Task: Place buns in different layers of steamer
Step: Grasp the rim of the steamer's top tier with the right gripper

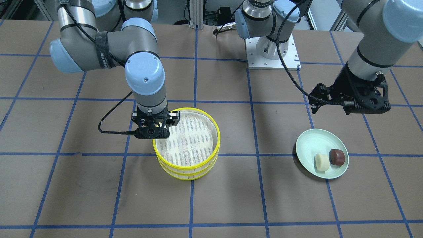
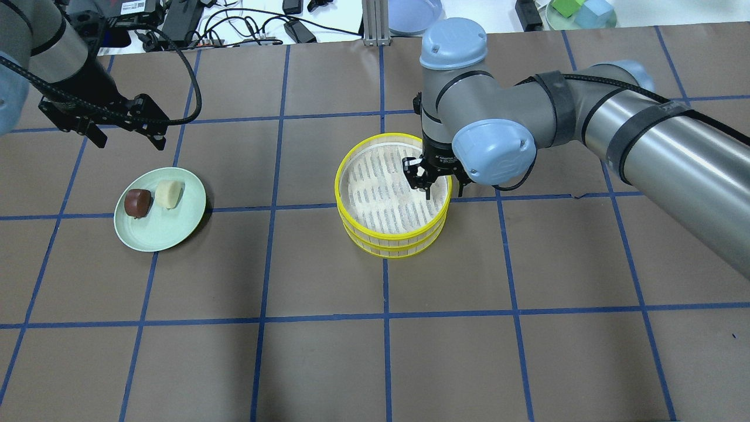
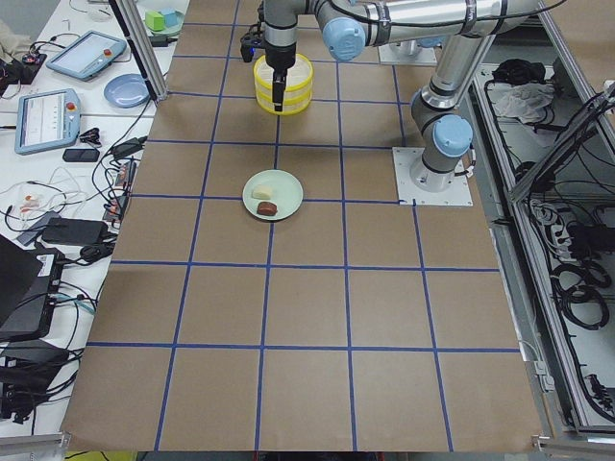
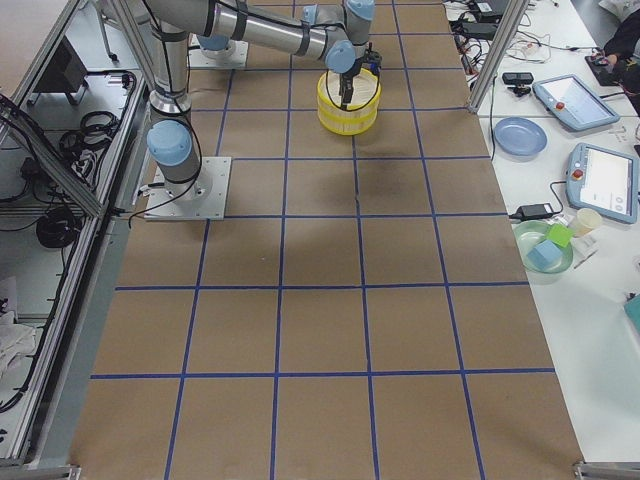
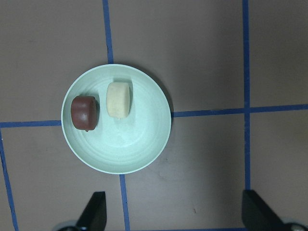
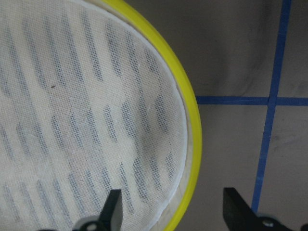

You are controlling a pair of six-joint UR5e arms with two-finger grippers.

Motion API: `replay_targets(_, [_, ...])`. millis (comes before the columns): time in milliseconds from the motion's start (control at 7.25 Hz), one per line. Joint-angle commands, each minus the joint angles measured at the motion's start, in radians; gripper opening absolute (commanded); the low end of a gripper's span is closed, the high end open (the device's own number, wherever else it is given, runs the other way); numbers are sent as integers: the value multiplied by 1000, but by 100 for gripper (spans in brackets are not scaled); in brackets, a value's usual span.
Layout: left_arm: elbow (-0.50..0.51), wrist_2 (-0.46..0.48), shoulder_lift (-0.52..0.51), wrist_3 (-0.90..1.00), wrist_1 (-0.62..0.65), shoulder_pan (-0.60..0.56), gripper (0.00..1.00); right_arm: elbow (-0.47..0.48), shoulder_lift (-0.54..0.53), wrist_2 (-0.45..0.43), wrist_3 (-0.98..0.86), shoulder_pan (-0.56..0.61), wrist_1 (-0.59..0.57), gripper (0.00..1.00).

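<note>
Two steamer layers (image 1: pixel 186 165) with yellow rims stand stacked mid-table, also in the overhead view (image 2: pixel 392 237). The top one's white cloth bottom is bare. My right gripper (image 6: pixel 173 211) is open and straddles the top rim (image 6: pixel 190 106), with one finger inside the basket and one outside; it also shows in the front view (image 1: pixel 158 129). The cream-white bun (image 5: pixel 119 99) and the reddish-brown bun (image 5: pixel 84 113) lie side by side on the pale green plate (image 5: pixel 125 149). My left gripper (image 5: pixel 173 216) is open and empty, hovering above the table beside the plate (image 2: pixel 158 234).
The robot's white base plate (image 1: pixel 272 56) sits at the table's robot side. Cables and a blue bowl (image 2: pixel 413 14) lie beyond the far edge. Blue tape lines grid the brown table top. Brown table surface lies between the steamer and the plate.
</note>
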Motion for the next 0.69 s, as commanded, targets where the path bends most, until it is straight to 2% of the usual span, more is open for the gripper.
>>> replay_targets(0, [-7, -3, -82, 72, 59, 37, 100, 13, 4, 11, 7, -5, 13, 25])
replay_targets(138, [-7, -3, -125, 88, 106, 38, 100, 13, 4, 13, 4, -3, 28, 14])
replay_targets(414, [-7, -2, -206, 156, 192, 40, 100, 12, 2, 0, -2, -5, 29, 0])
replay_targets(552, [-7, -2, -242, 171, 206, 49, 100, 9, 2, 0, -2, -5, 25, 0])
